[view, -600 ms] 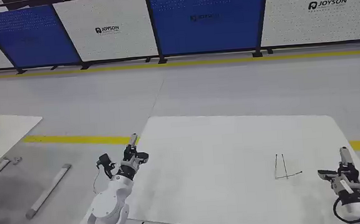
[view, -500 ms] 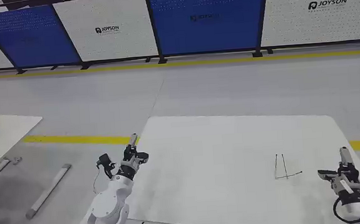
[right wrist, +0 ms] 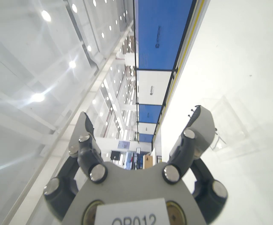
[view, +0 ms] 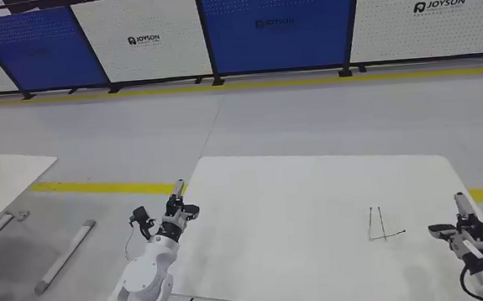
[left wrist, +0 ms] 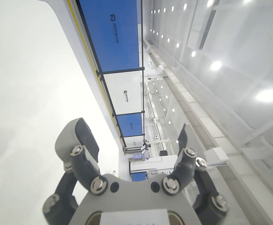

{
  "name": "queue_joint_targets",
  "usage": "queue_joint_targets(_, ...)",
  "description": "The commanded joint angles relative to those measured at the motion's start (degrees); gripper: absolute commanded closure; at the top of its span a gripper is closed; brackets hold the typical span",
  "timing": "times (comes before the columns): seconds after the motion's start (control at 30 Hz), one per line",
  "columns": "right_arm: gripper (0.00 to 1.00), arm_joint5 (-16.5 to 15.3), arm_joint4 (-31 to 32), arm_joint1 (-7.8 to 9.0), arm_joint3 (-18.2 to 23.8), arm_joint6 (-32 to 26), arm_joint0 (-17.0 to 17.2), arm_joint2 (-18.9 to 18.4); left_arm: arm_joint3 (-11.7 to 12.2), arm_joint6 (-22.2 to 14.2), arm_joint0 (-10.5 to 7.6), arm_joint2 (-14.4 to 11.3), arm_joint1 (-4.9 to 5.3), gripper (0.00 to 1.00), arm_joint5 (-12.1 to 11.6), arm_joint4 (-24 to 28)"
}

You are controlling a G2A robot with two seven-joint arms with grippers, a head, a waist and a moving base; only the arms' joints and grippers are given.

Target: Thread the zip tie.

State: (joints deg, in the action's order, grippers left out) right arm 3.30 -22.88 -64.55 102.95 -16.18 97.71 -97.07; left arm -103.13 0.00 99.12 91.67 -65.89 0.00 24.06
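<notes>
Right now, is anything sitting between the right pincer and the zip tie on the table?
Nothing visible is in the way. The zip tie lies flat on the white table. The open right pincer is by the table's edge beside it, and only bare tabletop lies between them.

Your stock: table point(view: 296, 206), plain white; zip ties point(view: 371, 223), black; partition panels point(view: 279, 21), alternating blue and white, dotted with perforations; floor stripe point(view: 101, 187), yellow; floor point(view: 223, 122), pale grey.

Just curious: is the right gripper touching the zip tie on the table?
Apart. The top view shows bare table between the right gripper and the zip tie.
</notes>
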Motion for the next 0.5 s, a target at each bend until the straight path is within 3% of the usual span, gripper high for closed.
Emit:
queue_joint_targets(0.0, 0.0, 1.4, 0.4, 0.38, -0.5, -6.4, -0.8, -0.8, 0.0, 0.0, 0.0, 0.0, 0.0, 0.0, 0.0, 0.0)
queue_joint_targets(0.1, 0.0, 3.7, 1.9, 1.07, -2.6, -14.9, -3.1, -1.4, 0.0, 0.0, 0.0, 0.0, 0.0, 0.0, 0.0, 0.0)
queue_joint_targets(0.2, 0.0, 5.8, 7.3, 1.72, -5.2, -19.1, -6.2, -0.9, 0.0, 0.0, 0.0, 0.0, 0.0, 0.0, 0.0, 0.0)
queue_joint_targets(0.47, 0.0, 5.8, 7.2, 1.74, -5.5, -19.1, -6.5, -0.9, 0.0, 0.0, 0.0, 0.0, 0.0, 0.0, 0.0, 0.0)
